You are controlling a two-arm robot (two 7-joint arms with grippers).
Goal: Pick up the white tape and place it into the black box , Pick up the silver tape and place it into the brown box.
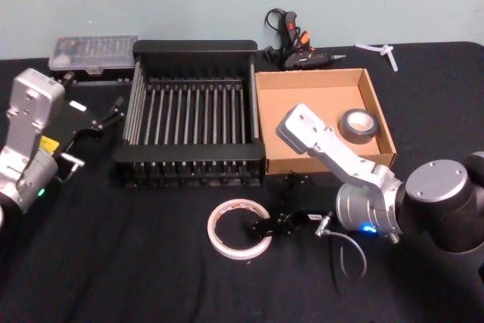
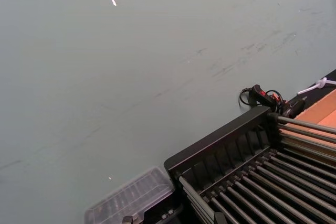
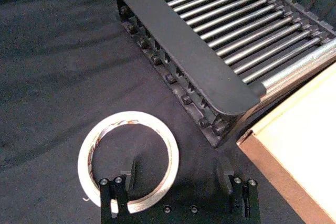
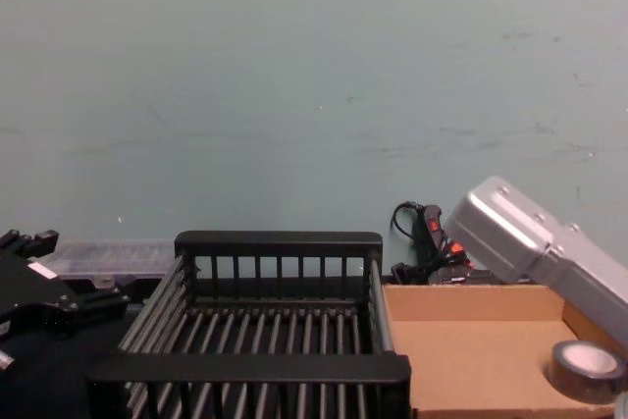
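The white tape point(image 1: 221, 241) lies flat on the black tablecloth in front of the black box point(image 1: 189, 158). My right gripper point(image 1: 257, 226) is low at the ring's right side and open. In the right wrist view one finger point(image 3: 127, 178) stands inside the white tape point(image 3: 92, 148) and the other finger point(image 3: 229, 178) outside it, with the ring's wall between them. The silver tape point(image 1: 355, 125) rests in the right half of the brown box point(image 1: 302, 100), also seen from the chest as the silver tape point(image 4: 587, 368). My left gripper point(image 1: 113, 111) is parked left of the black box.
A clear plastic case point(image 1: 92, 52) sits left of the black box's back left corner. A black glue gun with cables point(image 1: 295, 43) and a white plastic piece point(image 1: 382, 52) lie behind the brown box. Open black cloth stretches across the table's front.
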